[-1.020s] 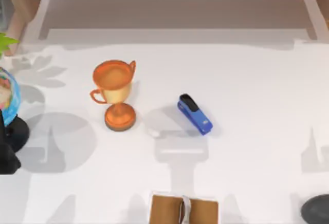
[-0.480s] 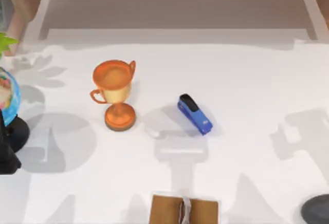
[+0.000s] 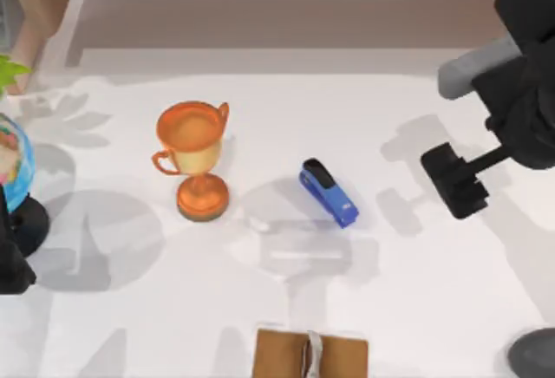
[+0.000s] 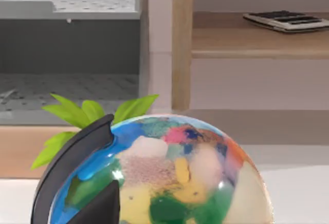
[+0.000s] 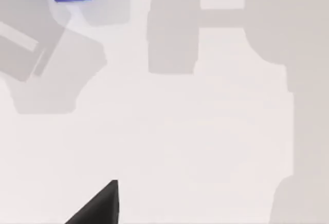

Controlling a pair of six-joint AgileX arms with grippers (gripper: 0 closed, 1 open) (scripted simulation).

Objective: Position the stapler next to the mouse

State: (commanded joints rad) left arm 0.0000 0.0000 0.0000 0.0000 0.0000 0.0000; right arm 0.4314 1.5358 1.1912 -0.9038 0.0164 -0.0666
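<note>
Right arm over the right side of the white worktop [image 3: 416, 309]; stapler lying free.

The right gripper [image 3: 455, 180] hangs above the worktop, well apart from the stapler and to its right; whether its fingers are spread or pressed together cannot be told. The left arm is parked at the left edge beside the globe [image 3: 13, 166]. The orange trophy cup [image 3: 195, 157] stands upright left of centre. The mouse [image 3: 533, 354] sits at the lower right corner. The blue stapler [image 3: 329, 192] lies diagonally near centre, black end toward the shelf.

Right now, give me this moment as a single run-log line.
phase: approach | right claw: above table, right of stapler, apart | stapler: on table, untouched | mouse: near-right corner | left arm: parked by globe
</note>
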